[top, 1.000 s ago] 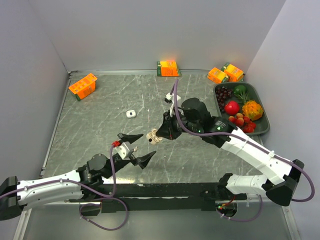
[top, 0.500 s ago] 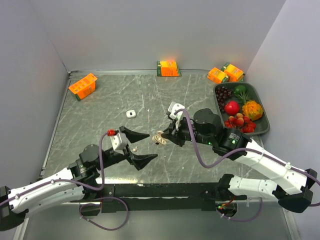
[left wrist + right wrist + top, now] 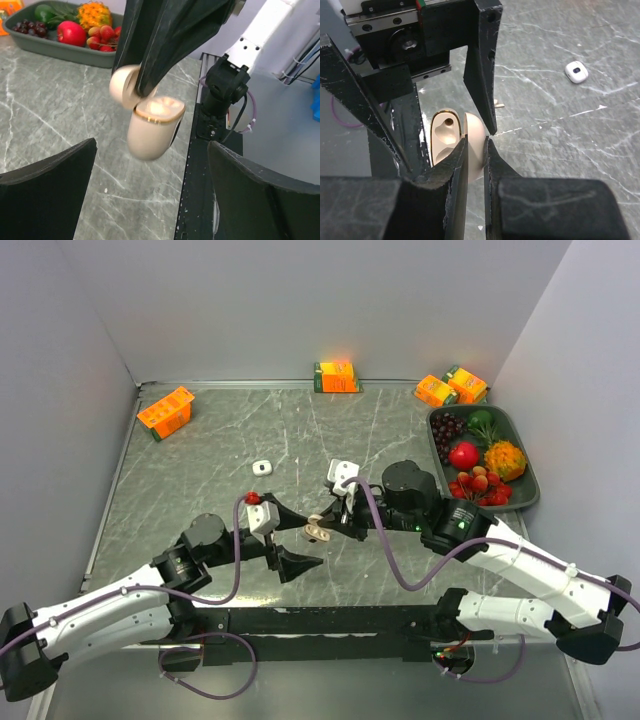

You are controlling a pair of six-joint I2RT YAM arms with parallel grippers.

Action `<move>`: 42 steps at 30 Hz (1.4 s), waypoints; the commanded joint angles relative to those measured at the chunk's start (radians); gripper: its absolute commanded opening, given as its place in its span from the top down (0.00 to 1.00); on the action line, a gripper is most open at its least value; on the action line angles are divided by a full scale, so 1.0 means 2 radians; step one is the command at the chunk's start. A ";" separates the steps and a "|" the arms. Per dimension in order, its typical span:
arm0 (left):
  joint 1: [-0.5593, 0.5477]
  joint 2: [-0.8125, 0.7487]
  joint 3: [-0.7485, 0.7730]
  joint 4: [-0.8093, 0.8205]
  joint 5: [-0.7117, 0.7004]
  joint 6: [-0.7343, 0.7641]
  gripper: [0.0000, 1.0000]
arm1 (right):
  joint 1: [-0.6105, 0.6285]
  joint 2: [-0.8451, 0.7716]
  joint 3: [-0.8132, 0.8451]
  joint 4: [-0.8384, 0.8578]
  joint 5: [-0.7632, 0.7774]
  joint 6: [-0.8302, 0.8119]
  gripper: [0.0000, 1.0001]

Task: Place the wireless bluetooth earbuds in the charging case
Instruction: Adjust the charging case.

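Beige plastic marks the charging case (image 3: pixel 451 145), which hangs open above the counter (image 3: pixel 200 470). The right arm's fingers (image 3: pixel 455 172) are closed down to a narrow slit on its flipped-back lid, so the body dangles below the pinch. The left arm's fingers (image 3: pixel 47 175) are spread wide to either side of the case and hold nothing. The step in hand looks like closing that free hand on the case. The right arm should keep the case level with its mouth upward. A lid-only hold will probably let the body swing on its hinge, so any push into a socket needs to be straight and light. In the right wrist view the moulded sockets look bare, with no bud seated. The only candidate for an earbud (image 3: pixel 498 105) is a tiny pale sliver on the counter just beyond the case. It is too small to be sure of, and the top view does not show it. A small white case (image 3: pixel 263 468) lies shut, well off to the case's far left. Far right of the case, a dark tray (image 3: pixel 60 51) holds grapes, a red fruit, strawberries, something green and a spiky orange fruit.
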 commanded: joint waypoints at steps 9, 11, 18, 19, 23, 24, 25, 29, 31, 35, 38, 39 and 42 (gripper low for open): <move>0.002 0.020 0.043 0.024 0.055 0.025 0.18 | 0.005 0.017 0.009 0.001 -0.031 -0.021 1.00; 0.002 0.026 0.043 0.021 0.063 0.026 0.26 | 0.005 0.017 0.009 0.001 -0.031 -0.020 1.00; 0.003 0.020 0.035 0.019 0.060 0.023 0.33 | 0.006 0.017 0.012 0.003 -0.032 -0.016 1.00; 0.003 0.019 0.035 0.018 0.058 0.023 0.32 | 0.006 0.016 0.012 0.004 -0.032 -0.015 1.00; 0.003 0.020 0.029 0.021 0.056 0.017 0.33 | 0.005 0.016 0.014 0.004 -0.033 -0.013 1.00; 0.003 0.020 0.028 0.024 0.056 0.015 0.34 | 0.005 0.015 0.014 0.004 -0.032 -0.012 1.00; 0.003 0.022 0.026 0.028 0.058 0.013 0.35 | 0.006 0.014 0.014 0.003 -0.031 -0.013 1.00; 0.010 0.029 0.022 0.031 0.075 0.002 0.47 | 0.006 0.010 0.013 0.003 -0.029 -0.011 1.00; 0.013 0.031 0.022 0.034 0.081 -0.001 0.51 | 0.005 0.010 0.013 0.002 -0.029 -0.011 1.00; 0.018 0.030 0.022 0.032 0.082 -0.004 0.52 | 0.006 0.008 0.012 0.005 -0.028 -0.008 1.00; 0.018 0.029 0.023 0.026 0.076 -0.006 0.44 | 0.006 0.007 0.013 0.007 -0.028 -0.007 1.00; 0.017 0.029 0.022 0.025 0.076 -0.007 0.43 | 0.006 0.006 0.013 0.007 -0.028 -0.007 1.00; 0.017 0.025 0.020 0.028 0.073 -0.005 0.45 | 0.006 0.007 0.015 0.005 -0.028 -0.006 1.00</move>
